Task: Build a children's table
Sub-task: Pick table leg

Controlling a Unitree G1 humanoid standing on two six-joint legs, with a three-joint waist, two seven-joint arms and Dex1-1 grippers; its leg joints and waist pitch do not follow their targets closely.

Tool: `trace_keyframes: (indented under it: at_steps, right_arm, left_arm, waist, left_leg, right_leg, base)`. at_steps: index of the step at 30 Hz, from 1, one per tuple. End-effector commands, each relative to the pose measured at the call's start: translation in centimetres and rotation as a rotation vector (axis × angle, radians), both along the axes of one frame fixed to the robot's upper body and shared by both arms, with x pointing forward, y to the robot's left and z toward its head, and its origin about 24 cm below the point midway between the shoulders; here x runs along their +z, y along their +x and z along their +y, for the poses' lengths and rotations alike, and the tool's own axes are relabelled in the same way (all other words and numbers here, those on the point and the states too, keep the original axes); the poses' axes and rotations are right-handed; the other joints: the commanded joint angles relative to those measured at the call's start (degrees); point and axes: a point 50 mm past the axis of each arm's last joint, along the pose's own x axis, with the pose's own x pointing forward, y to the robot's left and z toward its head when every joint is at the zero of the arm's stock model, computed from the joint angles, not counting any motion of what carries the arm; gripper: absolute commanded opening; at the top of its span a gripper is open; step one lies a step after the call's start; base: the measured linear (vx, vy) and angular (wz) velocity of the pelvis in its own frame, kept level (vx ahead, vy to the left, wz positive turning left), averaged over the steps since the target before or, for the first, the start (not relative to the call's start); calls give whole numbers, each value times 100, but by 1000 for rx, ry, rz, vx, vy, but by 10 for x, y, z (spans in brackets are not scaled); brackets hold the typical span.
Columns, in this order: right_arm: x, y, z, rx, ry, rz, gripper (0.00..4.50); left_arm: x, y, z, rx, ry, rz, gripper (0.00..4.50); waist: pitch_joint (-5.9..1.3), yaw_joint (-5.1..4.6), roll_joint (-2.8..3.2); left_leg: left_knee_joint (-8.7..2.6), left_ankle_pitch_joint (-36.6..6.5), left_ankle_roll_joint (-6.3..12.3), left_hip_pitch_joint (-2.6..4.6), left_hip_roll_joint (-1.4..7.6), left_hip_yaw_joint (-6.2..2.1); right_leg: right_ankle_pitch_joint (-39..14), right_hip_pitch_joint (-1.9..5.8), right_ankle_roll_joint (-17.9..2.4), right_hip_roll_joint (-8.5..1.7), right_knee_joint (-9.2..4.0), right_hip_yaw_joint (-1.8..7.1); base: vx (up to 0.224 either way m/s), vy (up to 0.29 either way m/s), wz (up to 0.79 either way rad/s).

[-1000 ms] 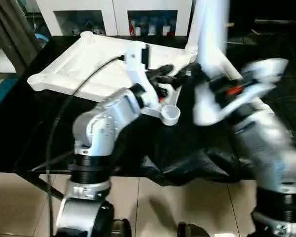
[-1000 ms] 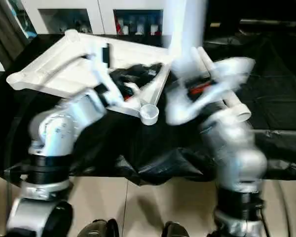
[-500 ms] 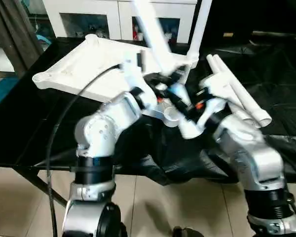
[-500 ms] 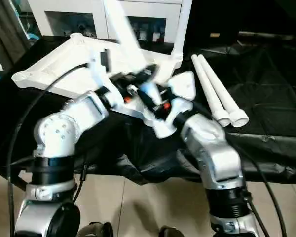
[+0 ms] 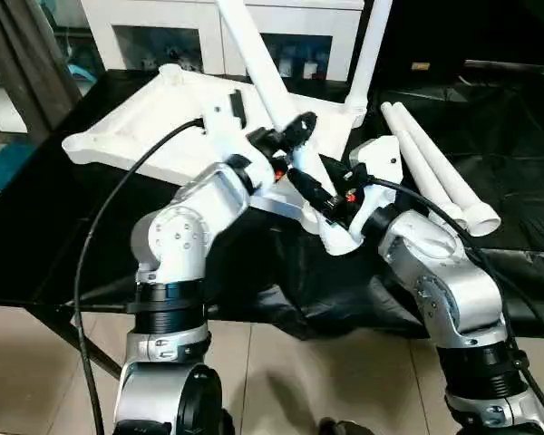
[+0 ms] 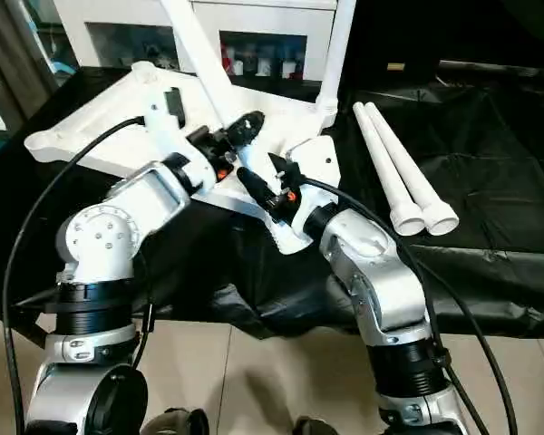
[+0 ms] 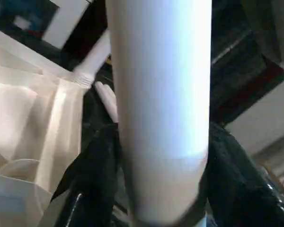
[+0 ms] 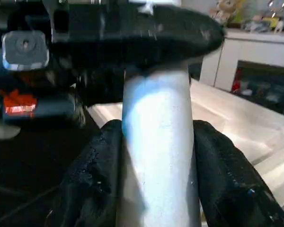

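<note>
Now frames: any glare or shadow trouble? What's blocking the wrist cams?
Left eye view: light sheen on the cloth folds, bright floor, and the white top stands out well. Left wrist view: the leg blocks the middle and is dimmer near the grip. Right wrist view: a bright patch on the leg, with the left pincer crossing it as a dark bar.

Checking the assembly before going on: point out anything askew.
The held leg leans steeply over the tabletop, unlike the upright leg at the far corner. Both grippers, left and right, clamp it.
</note>
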Motion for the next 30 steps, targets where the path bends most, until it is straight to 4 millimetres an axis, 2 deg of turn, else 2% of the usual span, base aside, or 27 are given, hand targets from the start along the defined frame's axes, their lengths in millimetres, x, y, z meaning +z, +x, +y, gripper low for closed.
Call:
trace_keyframes:
  at_steps: [1,2,3,5,6,7,8,9,10,11,13,15,16,17,21,24,25,26,28,30]
  right_arm:
    - [8,-1,0,-15,12,-47,181]
    - [8,-1,0,-19,16,-48,181]
    - [8,-1,0,-19,16,-48,181]
    - [8,0,-1,-39,21,-52,181]
    - [8,0,-1,-48,22,-54,181]
    - [8,0,-1,-48,22,-54,216]
    - [5,-2,-4,-17,62,-28,237]
    - [5,-2,-4,-12,67,-25,251]
    - [4,-3,-5,-6,74,-20,251]
    - [4,-4,-12,14,78,-1,270]
    - [3,-5,-20,50,81,38,285]
    - [2,-7,-27,95,77,75,303]
    - [2,-8,-29,115,72,88,303]
    - [1,-9,-32,150,66,123,307]
    - [1,-13,-43,262,70,215,309]
    - [6,-13,-52,325,118,275,309]
    - [11,-9,-56,318,149,276,309]
    - [15,-5,-59,306,178,276,309]
    - [21,3,-64,276,221,280,309]
    - [30,8,-70,272,269,288,309]
  left_arm:
    - [7,-2,-12,-48,4,-18,230]
    - [7,-2,-12,-41,6,-15,217]
    - [7,-2,-12,-41,6,-15,208]
    - [9,0,-10,-27,3,-24,203]
    - [10,1,-9,-21,1,-29,199]
    - [10,1,-9,-21,1,-29,196]
    - [13,4,-4,-26,15,-69,194]
    - [14,4,-4,-28,16,-73,193]
    - [14,4,-3,-32,18,-80,193]
    - [16,5,-2,-39,33,-98,192]
    - [18,6,-1,-57,41,-117,190]
    - [21,6,-1,-79,45,-136,189]
    - [22,6,-1,-88,48,-144,189]
    - [23,7,0,-101,57,-152,189]
    - [26,7,0,-161,82,-182,188]
    - [28,7,-1,-211,101,-192,188]
    - [28,7,-1,-223,109,-192,188]
    - [28,8,-1,-229,117,-191,188]
    - [27,9,0,-226,132,-186,188]
    - [28,10,0,-233,132,-180,188]
  waist:
    - [-558,5,23]
    - [-553,1,51]
    - [-558,-1,41]
    - [-553,0,83]
    - [-555,-6,69]
    - [-557,-6,68]
    - [-559,-9,148]
    - [-557,-16,122]
    - [-563,-8,129]
    - [-550,-16,141]
    - [-557,-14,141]
    - [-551,-21,116]
    - [-558,-16,123]
    - [-557,-19,100]
    - [-561,5,109]
    - [-581,9,66]
    - [-593,15,46]
    - [-588,13,70]
    - [-586,13,61]
    - [-572,23,23]
  left_leg:
    - [-404,-1707,29,253,150,-164]
    - [-413,-1794,7,251,145,-175]
    - [-411,-1807,-1,250,143,-178]
    - [-418,-1909,-34,261,143,-191]
    - [-423,-1938,-41,252,140,-194]
    - [-422,-1939,-41,252,138,-194]
    - [-426,-1998,-61,266,141,-203]
    - [-424,-2032,-39,265,120,-197]
    - [-425,-2129,-43,294,128,-200]
    - [-431,-2205,-51,300,126,-202]
    - [-445,-2145,-64,276,136,-223]
    - [-442,-2146,-41,281,130,-213]
    - [-431,-2100,-12,279,125,-209]
    - [-424,-2032,19,267,123,-202]
    - [-414,-1867,88,261,126,-208]
    - [-394,-1740,129,261,130,-199]
    - [-385,-1691,146,266,127,-194]
    - [-380,-1635,166,257,122,-192]
    - [-369,-1630,140,267,124,-185]
    - [-370,-1614,117,272,133,-172]
  right_leg:
    - [-1457,245,-857,-121,-461,43]
    - [-1524,246,-844,-119,-467,37]
    - [-1547,253,-836,-121,-464,33]
    - [-1658,238,-816,-118,-478,25]
    - [-1688,245,-804,-117,-481,24]
    - [-1701,244,-797,-119,-483,25]
    - [-1743,232,-783,-115,-485,22]
    - [-1808,228,-742,-105,-516,17]
    - [-1907,211,-713,-104,-523,19]
    - [-1995,204,-680,-98,-539,18]
    - [-1915,244,-679,-109,-512,12]
    - [-1941,244,-692,-107,-521,13]
    - [-1951,254,-707,-117,-519,18]
    - [-1964,255,-733,-119,-527,19]
    - [-1992,271,-812,-137,-523,17]
    - [-1904,278,-937,-146,-508,16]
    - [-1882,282,-969,-147,-501,15]
    - [-1870,274,-1030,-156,-494,12]
    - [-1945,261,-1067,-159,-487,8]
    - [-2032,259,-1045,-161,-499,13]
  base:
    - [0,0,0]
    - [0,0,0]
    - [0,0,0]
    - [0,0,0]
    - [0,0,0]
    - [0,0,0]
    - [0,0,0]
    - [0,0,0]
    - [0,0,0]
    - [0,0,0]
    - [0,0,0]
    - [0,0,0]
    - [0,0,0]
    - [0,0,0]
    - [0,0,0]
    - [0,0,0]
    - [0,0,0]
    - [0,0,0]
    - [0,0,0]
    - [0,0,0]
